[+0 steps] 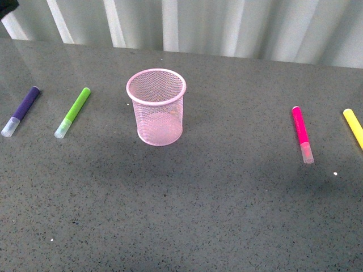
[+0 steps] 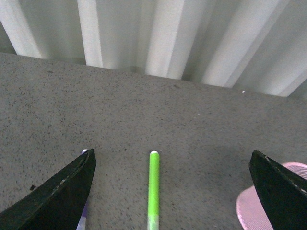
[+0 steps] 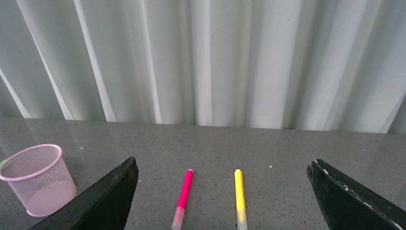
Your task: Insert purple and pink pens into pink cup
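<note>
The pink mesh cup [image 1: 157,106] stands upright and empty on the grey table. The purple pen [image 1: 21,110] lies at the far left, clear cap toward me. The pink pen [image 1: 301,134] lies at the right, cap toward me. Only a dark bit of my left gripper shows in the front view, at the top left corner. In the left wrist view my left gripper [image 2: 172,184] is open, its jaws wide apart above the table, with only a sliver of the purple pen [image 2: 83,219] showing beside one finger and the cup's rim [image 2: 252,211] by the other. In the right wrist view my right gripper [image 3: 222,191] is open above the pink pen [image 3: 183,197]; the cup [image 3: 38,178] stands off to one side.
A lime-green marker [image 1: 73,111] lies between the purple pen and the cup; it also shows between my left jaws [image 2: 153,189]. A yellow marker [image 1: 354,127] lies right of the pink pen, also in the right wrist view [image 3: 240,197]. A pleated white curtain [image 1: 227,25] backs the table.
</note>
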Controlling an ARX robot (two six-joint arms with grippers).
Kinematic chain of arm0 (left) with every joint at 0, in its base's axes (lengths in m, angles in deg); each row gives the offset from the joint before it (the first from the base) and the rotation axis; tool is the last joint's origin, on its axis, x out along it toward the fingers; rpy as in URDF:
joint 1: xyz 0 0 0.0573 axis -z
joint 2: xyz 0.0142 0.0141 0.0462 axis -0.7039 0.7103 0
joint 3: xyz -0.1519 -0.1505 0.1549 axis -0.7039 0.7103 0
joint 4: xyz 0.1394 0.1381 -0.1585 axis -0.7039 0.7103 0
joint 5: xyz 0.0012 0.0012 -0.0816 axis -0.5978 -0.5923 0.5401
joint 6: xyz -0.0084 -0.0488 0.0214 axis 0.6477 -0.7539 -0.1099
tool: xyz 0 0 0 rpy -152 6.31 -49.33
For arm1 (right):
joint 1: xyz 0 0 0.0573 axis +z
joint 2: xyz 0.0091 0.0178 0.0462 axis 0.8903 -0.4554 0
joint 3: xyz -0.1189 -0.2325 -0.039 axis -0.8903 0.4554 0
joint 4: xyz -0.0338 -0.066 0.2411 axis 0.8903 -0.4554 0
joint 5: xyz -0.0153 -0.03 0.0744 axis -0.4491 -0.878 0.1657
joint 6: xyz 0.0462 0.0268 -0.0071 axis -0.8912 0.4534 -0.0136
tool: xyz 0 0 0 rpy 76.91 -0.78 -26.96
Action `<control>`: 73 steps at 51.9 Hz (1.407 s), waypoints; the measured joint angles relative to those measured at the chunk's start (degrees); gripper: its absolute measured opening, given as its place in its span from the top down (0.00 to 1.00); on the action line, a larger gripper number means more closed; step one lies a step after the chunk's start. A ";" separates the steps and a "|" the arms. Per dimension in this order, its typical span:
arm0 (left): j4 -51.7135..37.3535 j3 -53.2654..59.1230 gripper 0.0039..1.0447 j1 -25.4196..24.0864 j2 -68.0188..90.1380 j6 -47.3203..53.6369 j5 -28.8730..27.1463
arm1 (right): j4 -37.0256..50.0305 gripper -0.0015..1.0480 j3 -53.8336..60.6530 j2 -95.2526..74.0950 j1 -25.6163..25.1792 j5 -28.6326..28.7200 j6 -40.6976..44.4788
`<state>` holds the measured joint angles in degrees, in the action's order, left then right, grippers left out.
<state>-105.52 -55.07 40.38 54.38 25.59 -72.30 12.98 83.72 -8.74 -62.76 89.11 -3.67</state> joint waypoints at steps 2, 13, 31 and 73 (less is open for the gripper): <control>0.96 -2.49 0.06 -0.22 2.60 0.83 0.37 | 0.00 0.07 0.00 0.00 0.00 -0.02 0.00; 6.75 -17.75 0.06 -3.80 19.34 9.55 0.46 | 0.00 0.07 0.00 0.00 0.00 0.00 0.00; 12.85 -27.15 0.06 -6.82 30.84 20.52 -0.61 | 0.00 0.07 0.00 0.00 0.00 0.00 0.00; 20.70 -37.79 0.06 -7.56 41.38 26.18 -1.25 | 0.00 0.07 0.00 0.00 0.00 0.00 0.00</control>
<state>-84.82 -92.86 32.81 95.76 51.78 -73.55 12.98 83.72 -8.74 -62.76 89.11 -3.67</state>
